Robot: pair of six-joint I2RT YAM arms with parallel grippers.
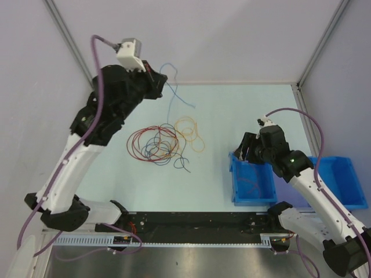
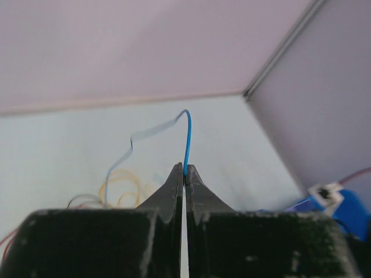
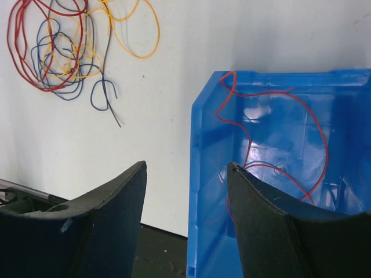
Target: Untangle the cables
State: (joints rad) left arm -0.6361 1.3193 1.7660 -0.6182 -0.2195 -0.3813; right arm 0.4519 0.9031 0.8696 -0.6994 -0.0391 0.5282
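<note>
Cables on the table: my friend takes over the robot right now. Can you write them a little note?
Left tool: shut on the blue cable, held up above the table.
Right tool: open and empty, at the left edge of the blue bin.
Done: one red cable lies in that bin.
Left: the tangle of red, orange, yellow and dark cables lies on the table. The blue cable hangs toward it; I cannot tell if it is free.
</note>
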